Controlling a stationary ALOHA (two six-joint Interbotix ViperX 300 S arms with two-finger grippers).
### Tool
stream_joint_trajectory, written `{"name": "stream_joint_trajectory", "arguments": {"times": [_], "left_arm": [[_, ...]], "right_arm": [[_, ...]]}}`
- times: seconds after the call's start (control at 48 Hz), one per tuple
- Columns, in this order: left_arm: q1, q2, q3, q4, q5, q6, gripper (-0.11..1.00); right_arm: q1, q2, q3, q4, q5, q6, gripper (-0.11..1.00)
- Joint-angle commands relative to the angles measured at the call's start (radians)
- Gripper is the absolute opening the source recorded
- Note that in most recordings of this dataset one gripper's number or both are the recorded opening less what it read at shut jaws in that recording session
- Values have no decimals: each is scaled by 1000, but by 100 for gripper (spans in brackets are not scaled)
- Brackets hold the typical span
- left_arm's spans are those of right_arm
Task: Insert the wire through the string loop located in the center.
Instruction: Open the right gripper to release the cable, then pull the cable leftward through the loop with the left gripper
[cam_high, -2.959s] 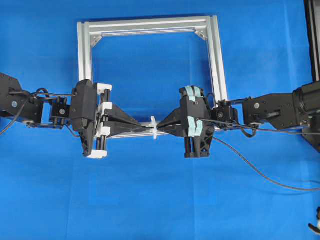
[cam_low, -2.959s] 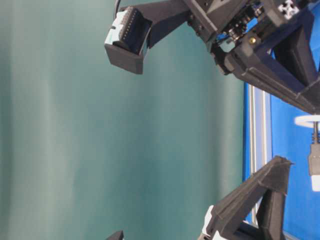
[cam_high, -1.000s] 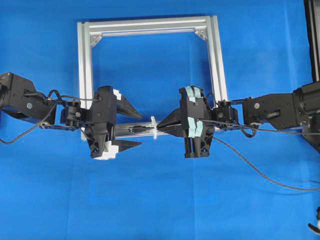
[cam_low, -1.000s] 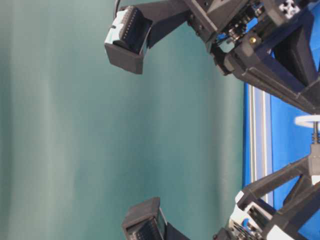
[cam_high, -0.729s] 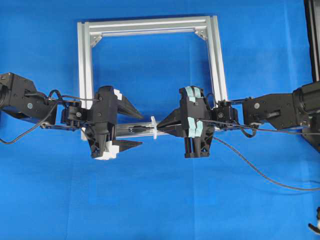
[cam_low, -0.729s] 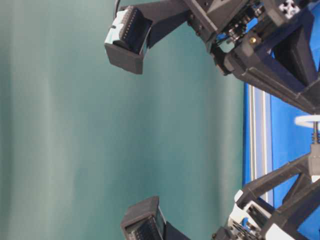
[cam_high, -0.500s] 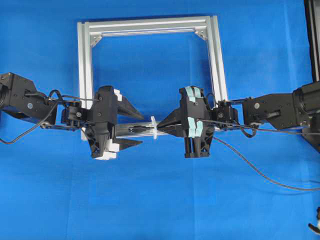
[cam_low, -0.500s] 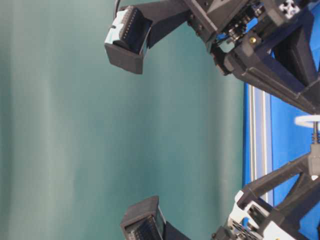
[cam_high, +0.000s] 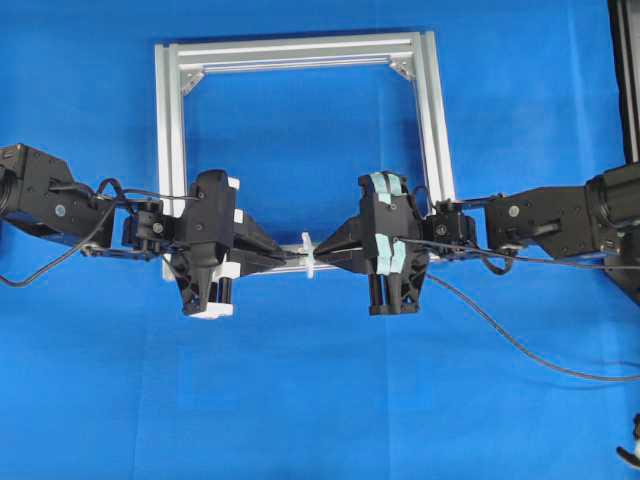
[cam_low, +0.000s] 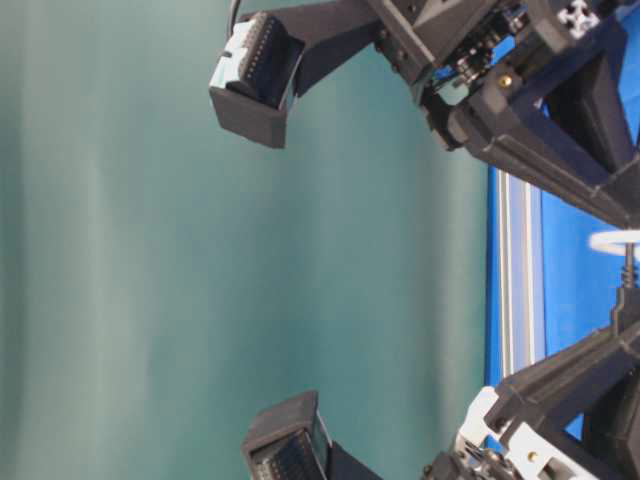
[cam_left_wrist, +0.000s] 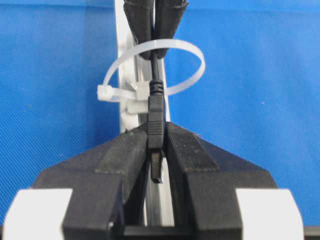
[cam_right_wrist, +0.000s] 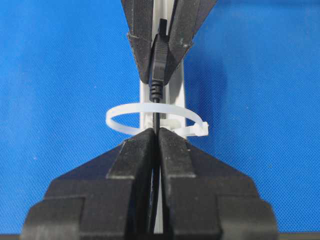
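Left wrist view: the left fingers (cam_left_wrist: 129, 150) clamp the thin black wire's plug (cam_left_wrist: 155, 125), which passes through the white translucent string loop (cam_left_wrist: 187, 49); beyond it the right fingers (cam_right_wrist: 175, 155) pinch the cable.

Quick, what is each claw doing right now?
Left claw: closed on the wire's plug.
Right claw: closed on the wire.

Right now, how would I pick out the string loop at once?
Find the silver square frame on the blue cloth, then the middle of its near rail, between the two gripper tips. The string loop stands there: a small white translucent ring, with the black wire passing through it.
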Motion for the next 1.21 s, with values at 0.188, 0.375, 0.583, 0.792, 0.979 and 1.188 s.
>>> {"name": "stream_joint_trajectory", "arguments": {"times": [0.188,0.375,0.583,0.792,0.979,1.188], "left_arm": [[5,-14,-17,2,-5,-2,7],[5,-14,-17,0,-3,-2,7],[5,-15,-17,0,-3,-2,7],[5,-15,-17,0,-3,-2,7],[5,-15,-17,0,-3,-2,7],[5,-15,-17,2,-3,-2,7]], "right_arm": [[-3,-14,-14,-2,-6,-2,-2],[-3,-14,-14,-2,-3,-2,-2],[-3,-14,-14,0,2,3,-2],[-3,-15,-14,3,9,5,23],[3,-14,-12,5,17,5,77],[3,-15,-12,5,18,5,92]]}}
